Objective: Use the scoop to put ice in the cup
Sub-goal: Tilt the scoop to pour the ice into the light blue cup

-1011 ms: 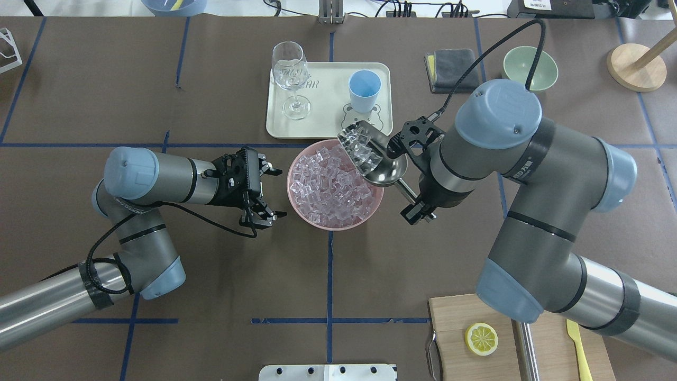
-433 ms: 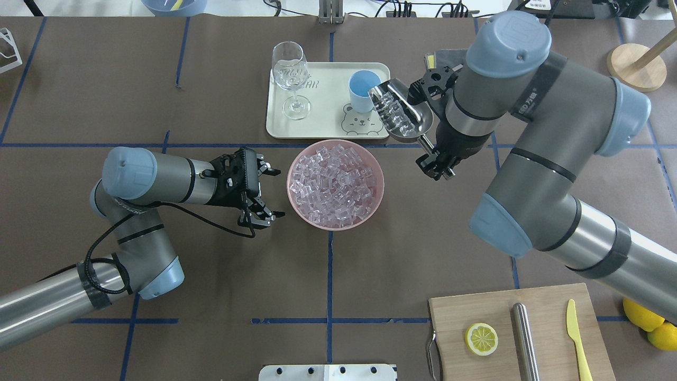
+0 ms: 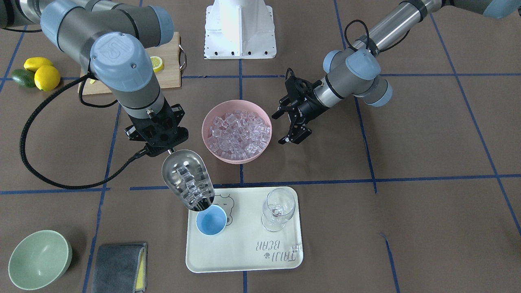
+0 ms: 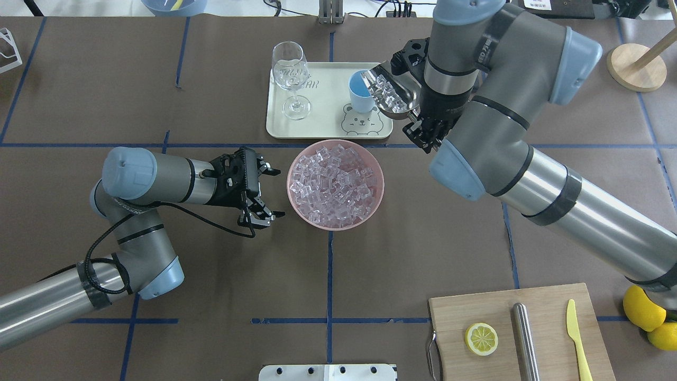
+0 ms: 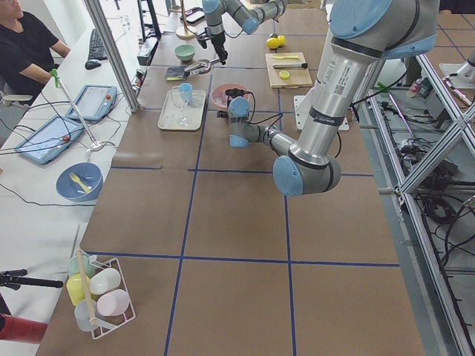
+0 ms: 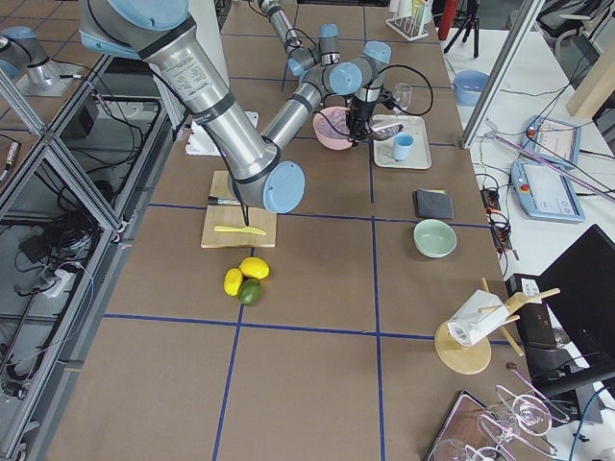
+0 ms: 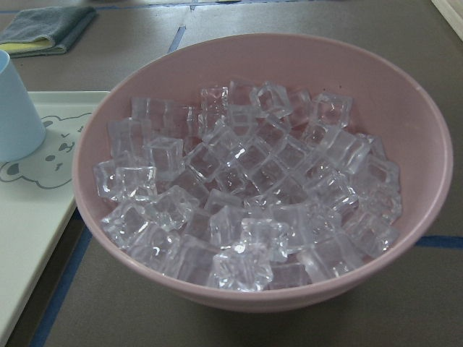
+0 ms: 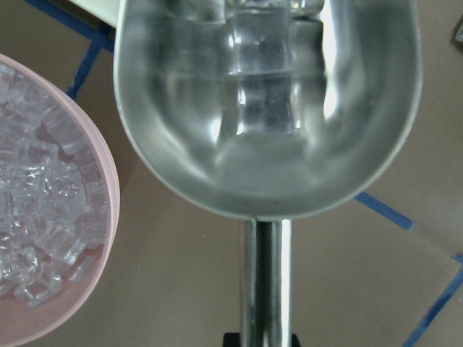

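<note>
My right gripper is shut on the thin handle of the steel scoop, which also shows in the front view and the right wrist view. The scoop holds several clear ice cubes crowded toward its open front end. That end sits at the rim of the light-blue cup, which shows in the overhead view. The visible inside of the cup is plain blue. More ice fills the pink bowl. My left gripper is open and empty beside the bowl.
The cup stands on a cream tray with a clear wine glass. A green bowl and a grey cloth lie past the tray. A cutting board holds a lemon slice, a steel cylinder and a yellow knife.
My right arm has carried the loaded scoop away from the pink bowl and over the tray, bringing its front end to the cup's rim. The left arm has not moved.
</note>
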`<state>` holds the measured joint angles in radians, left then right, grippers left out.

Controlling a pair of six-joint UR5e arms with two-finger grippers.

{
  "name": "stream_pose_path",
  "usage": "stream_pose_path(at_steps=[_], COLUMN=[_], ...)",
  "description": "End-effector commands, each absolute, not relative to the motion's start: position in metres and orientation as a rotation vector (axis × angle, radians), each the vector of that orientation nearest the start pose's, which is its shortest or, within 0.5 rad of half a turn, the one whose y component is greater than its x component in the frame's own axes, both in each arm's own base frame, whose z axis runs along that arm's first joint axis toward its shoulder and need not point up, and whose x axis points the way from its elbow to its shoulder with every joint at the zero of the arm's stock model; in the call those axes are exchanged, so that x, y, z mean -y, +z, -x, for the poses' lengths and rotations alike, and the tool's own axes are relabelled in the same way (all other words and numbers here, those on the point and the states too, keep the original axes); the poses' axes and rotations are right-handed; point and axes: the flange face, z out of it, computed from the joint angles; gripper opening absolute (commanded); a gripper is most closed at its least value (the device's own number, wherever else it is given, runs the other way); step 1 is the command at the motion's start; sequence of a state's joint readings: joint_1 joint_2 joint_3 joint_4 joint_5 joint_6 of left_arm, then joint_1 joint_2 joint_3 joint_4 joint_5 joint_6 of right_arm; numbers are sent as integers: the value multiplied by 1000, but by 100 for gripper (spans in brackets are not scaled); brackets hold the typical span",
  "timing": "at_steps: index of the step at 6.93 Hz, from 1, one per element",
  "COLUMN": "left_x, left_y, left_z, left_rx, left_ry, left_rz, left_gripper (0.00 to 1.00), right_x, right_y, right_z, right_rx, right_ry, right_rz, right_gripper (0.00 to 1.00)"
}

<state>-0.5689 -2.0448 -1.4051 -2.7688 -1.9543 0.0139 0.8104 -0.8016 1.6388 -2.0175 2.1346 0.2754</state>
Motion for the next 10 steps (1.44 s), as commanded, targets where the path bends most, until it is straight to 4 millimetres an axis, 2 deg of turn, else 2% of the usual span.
stream_pose_path(at_steps=[1,3,5,7,10], left_x=[439,439,439,438,436], left_y=[329,330,331,332,332], left_z=[-510,-510,-510,-512,-513], left_rx=[-1037,-1036,-1035,-1036,-1037], left_ry=[1091,1090,1090,1093,1095], left_rz=[-1236,-1235,-1233,-1232,-1231], left_gripper=[100,100,100,100,100], right_x=[565,570,590,605,613], right_y=[205,204,181,190,177], right_z=[413,412,425,422,416], right_rx=[607,568,494,485,418], right_ry=[-665,-709,-736,-804,-869], right_rz=[40,111,191,207,273], right_gripper=[0,0,0,0,0])
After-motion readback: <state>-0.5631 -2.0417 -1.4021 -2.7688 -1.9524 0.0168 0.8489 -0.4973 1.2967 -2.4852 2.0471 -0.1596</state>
